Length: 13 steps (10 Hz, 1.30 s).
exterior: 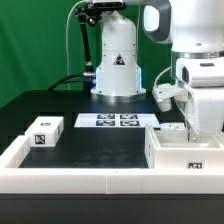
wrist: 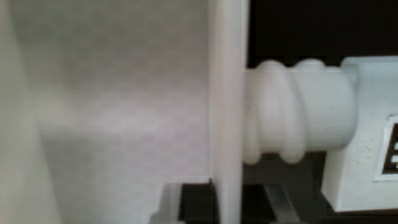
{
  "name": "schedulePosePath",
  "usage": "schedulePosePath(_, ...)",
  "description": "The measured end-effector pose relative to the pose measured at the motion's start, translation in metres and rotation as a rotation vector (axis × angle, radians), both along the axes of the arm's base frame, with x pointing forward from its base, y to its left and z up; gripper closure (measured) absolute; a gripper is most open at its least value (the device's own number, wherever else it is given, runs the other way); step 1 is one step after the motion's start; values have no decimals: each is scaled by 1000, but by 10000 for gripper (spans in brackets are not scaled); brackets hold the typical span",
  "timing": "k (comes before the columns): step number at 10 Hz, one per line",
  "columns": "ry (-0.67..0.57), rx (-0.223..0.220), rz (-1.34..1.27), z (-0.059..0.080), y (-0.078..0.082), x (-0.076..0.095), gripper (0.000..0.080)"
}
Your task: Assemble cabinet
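The large white cabinet body (exterior: 185, 152) stands at the exterior view's right, near the front rail. My gripper (exterior: 188, 122) hangs right over it at its top edge. In the wrist view my gripper (wrist: 231, 196) has one dark finger (wrist: 196, 203) on each side of a thin white cabinet panel (wrist: 224, 90) and looks shut on it. A ribbed white cylindrical part (wrist: 294, 110) with a marker tag (wrist: 384, 145) lies just beyond the panel. A small white tagged block (exterior: 45, 133) sits apart at the exterior view's left.
The marker board (exterior: 118, 121) lies flat at the table's middle back. The arm's white base (exterior: 118, 65) stands behind it with cables. A low white rail (exterior: 80, 182) edges the table's front and left side.
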State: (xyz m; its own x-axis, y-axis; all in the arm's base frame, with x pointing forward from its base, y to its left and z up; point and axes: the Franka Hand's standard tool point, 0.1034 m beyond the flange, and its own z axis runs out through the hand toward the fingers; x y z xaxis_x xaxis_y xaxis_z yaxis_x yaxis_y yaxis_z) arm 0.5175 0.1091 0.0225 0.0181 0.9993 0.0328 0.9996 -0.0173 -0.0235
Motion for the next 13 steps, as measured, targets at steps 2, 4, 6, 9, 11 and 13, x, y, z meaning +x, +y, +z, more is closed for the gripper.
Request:
schedulePosePath(2,1,0,-1,0,0,0,483)
schedulePosePath(4,1,0,-1,-1,-1,0,157)
schedulePosePath(6,2,0,-1,-1,-1,0,53)
schedulePosePath(9,2,0,-1,-1,-1,0,3)
schedulePosePath(11,-5,-2,-1,5,-1,0,2)
schedulePosePath(13,-26,-9,3,26,-1,-2,2)
